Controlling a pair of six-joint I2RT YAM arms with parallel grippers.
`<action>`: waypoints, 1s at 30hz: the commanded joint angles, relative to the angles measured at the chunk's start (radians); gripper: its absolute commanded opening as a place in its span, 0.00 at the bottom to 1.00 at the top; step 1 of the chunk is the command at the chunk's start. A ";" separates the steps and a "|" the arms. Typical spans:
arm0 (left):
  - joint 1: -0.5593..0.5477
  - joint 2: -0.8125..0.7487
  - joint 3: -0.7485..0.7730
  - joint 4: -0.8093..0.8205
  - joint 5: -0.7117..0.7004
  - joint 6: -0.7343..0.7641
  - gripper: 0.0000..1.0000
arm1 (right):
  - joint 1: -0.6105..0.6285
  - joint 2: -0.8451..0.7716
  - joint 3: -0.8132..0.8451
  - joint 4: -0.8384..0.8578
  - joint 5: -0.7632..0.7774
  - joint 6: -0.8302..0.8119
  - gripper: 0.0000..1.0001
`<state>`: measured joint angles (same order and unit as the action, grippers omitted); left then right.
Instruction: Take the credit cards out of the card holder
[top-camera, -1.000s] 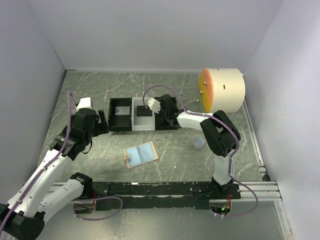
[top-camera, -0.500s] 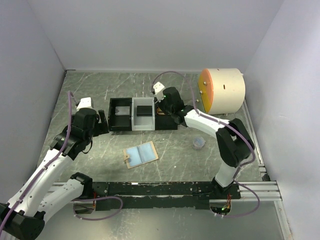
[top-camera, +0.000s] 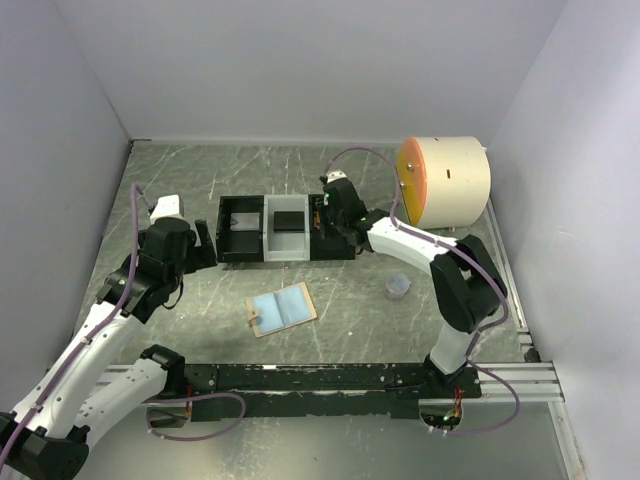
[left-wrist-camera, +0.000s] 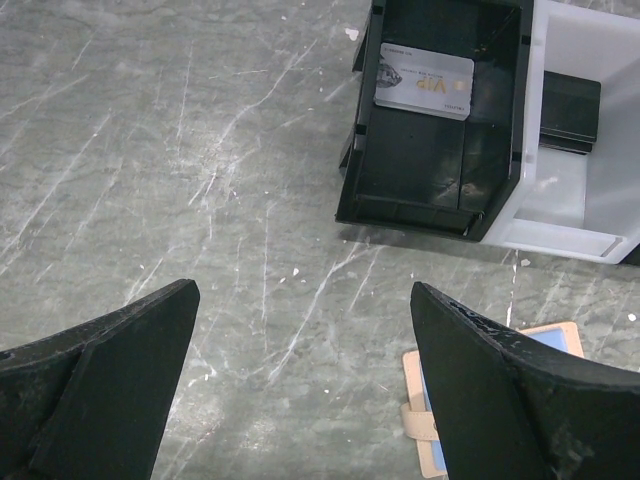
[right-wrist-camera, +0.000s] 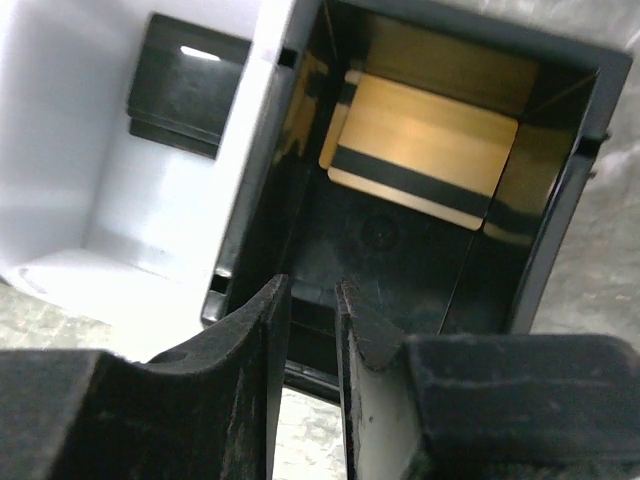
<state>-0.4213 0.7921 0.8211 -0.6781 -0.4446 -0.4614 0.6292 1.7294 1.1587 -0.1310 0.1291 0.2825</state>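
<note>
Your right gripper (right-wrist-camera: 310, 330), nearly closed and empty, hovers over the tray's right compartment holding the gold cards (right-wrist-camera: 425, 150). The card holder (top-camera: 282, 309) lies open at centre frame; at least five cards look sorted.

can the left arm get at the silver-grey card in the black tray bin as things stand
Probably yes: the left pincer is open, and the silver-grey card lies uncovered in the open-topped black bin ahead, nothing between.
</note>
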 joint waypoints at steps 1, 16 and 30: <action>0.006 -0.009 -0.002 0.004 -0.017 -0.008 0.99 | -0.005 0.051 0.044 -0.078 0.027 0.114 0.25; 0.006 0.003 -0.002 0.009 -0.006 -0.001 0.97 | -0.004 0.197 0.161 -0.151 0.114 0.138 0.20; 0.006 0.018 0.000 0.005 -0.012 -0.002 0.97 | -0.016 0.343 0.253 -0.157 0.178 0.133 0.18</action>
<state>-0.4213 0.8062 0.8211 -0.6785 -0.4442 -0.4644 0.6224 2.0472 1.3884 -0.2825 0.2649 0.4088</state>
